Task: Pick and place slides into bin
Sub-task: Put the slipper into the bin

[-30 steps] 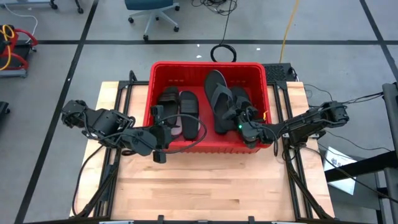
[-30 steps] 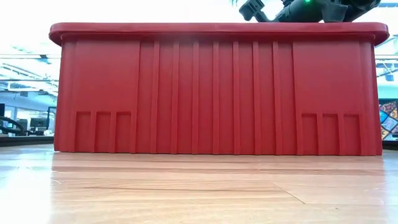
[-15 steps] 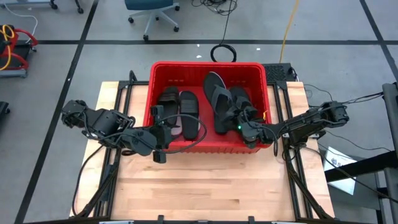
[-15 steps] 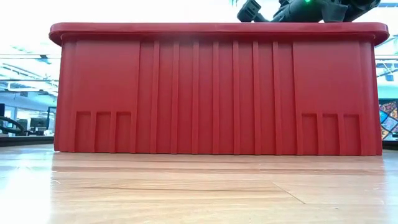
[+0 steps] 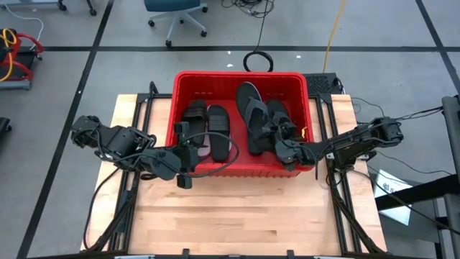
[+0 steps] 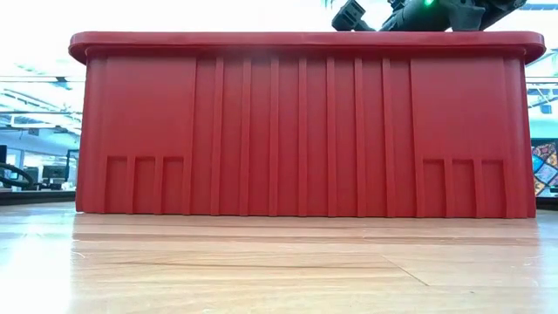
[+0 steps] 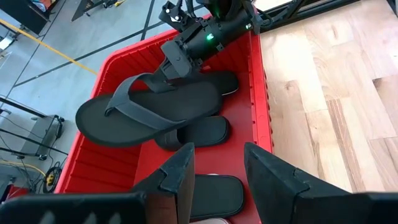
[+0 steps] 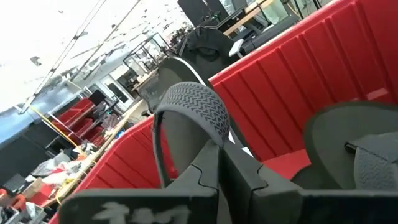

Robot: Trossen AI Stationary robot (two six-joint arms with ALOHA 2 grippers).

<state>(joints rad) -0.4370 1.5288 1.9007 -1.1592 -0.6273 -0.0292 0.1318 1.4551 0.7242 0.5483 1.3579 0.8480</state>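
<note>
1. The red bin (image 5: 241,78) sits at the upper middle of the high view, on the worktop (image 5: 237,216), and the slides (image 5: 215,133) I can make out all lie inside it
2. Two black wide-strap slides lie side by side in the bin's left half; a black flip-flop (image 5: 251,115) and more dark sandals fill the right half
3. The right gripper (image 5: 282,144) reaches in over the bin's lower right rim with its fingers pinched fully together on the flip-flop's thong strap (image 7: 134,93), as the left wrist view shows
4. The left gripper (image 5: 185,147) hangs at the bin's lower left corner, fingers (image 7: 180,174) partly open and holding nothing
5. I'd judge these slides light and bendy, rubbery foam that flops when lifted by one end
6. The strap looks the best hold: it stands clear of the sole, though the flip-flop will dangle and swing from it
7. No white slide is visible
</note>
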